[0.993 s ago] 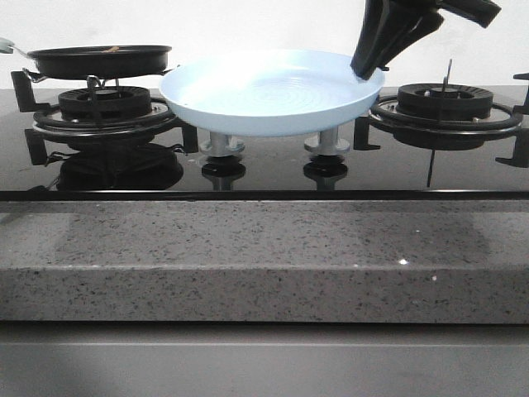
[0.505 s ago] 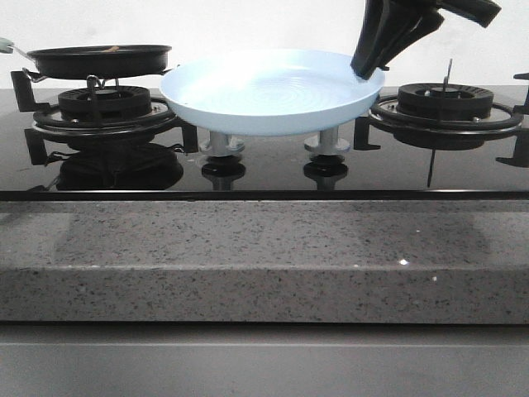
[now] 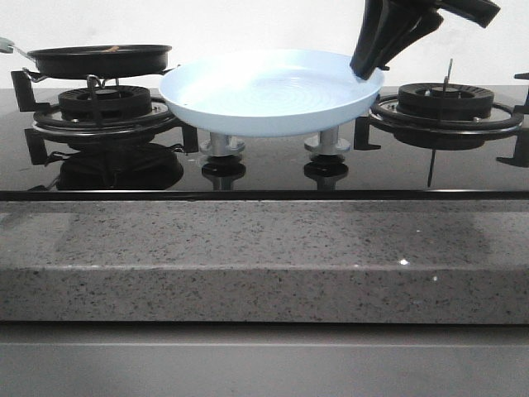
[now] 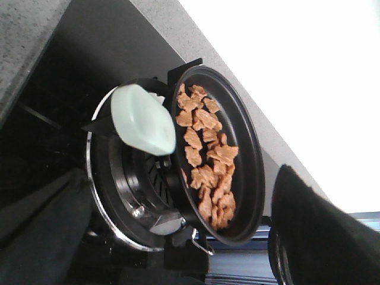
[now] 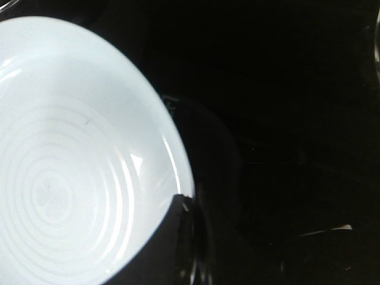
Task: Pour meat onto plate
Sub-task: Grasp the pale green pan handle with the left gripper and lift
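Front view: even, fairly bright light, sharp focus. White wall at far side nearly blown out. Glossy black stove glass mirrors burners and knobs. Grey stone counter edge shows soft shadow bands, few tiny glints.

Left wrist view: backgrnd overexposed to pure white; meat in pan well lit, reasonably sharp; dark blurred shapes at frame edges.

Right wrist view: very high contrast. Plate glares pale, w/ small highlights near rim; rest almost black, detail lost; slightly soft.
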